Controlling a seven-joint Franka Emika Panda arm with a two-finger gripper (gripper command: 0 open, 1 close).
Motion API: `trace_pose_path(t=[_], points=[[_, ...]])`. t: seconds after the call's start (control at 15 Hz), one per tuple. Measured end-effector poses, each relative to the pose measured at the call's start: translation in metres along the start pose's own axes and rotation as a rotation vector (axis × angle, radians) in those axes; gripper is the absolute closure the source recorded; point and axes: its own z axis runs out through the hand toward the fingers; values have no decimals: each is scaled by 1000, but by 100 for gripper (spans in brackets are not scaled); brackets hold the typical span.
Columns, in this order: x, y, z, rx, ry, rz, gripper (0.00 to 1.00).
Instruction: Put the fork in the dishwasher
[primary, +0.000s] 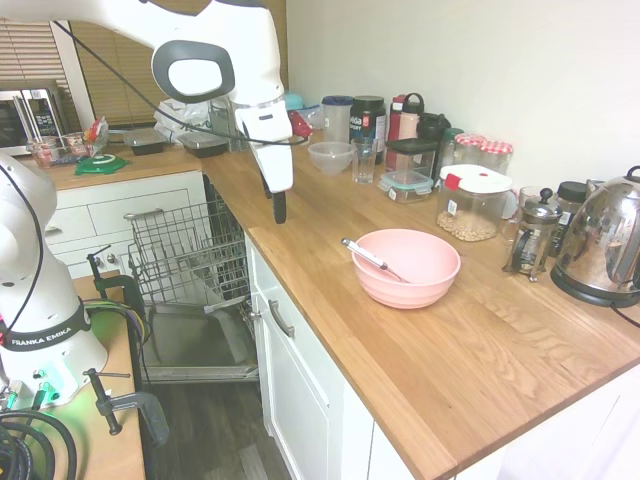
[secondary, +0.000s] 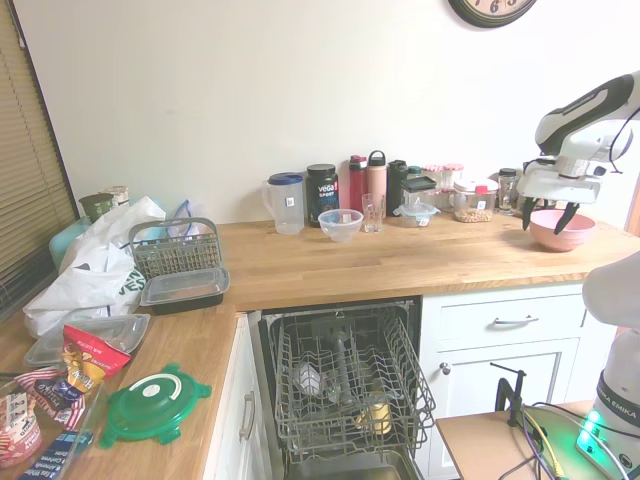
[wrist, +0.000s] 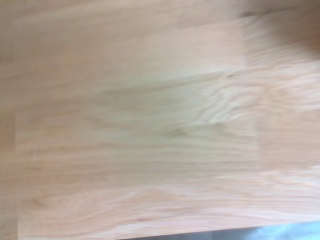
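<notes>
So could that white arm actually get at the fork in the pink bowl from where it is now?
Probably yes. The fork leans on the pink bowl's rim with its handle sticking out toward the end effector, which hangs above bare countertop. Nothing stands between them; the jars sit further back.

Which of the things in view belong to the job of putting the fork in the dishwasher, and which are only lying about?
Belong to the job:
fork, lying in the pink bowl
dishwasher, door open
gripper, holding nothing

Only lying about:
kettle
French press
clear bowl
green lid
</notes>
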Motion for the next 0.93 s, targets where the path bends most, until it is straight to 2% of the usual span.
trace_pose_path(t=[0.2,0.33,0.93], points=[[26,19,-30,49,-11,55,0],[48,16,-43,69,-17,95,0],[174,-51,-4,13,-135,250,0]])
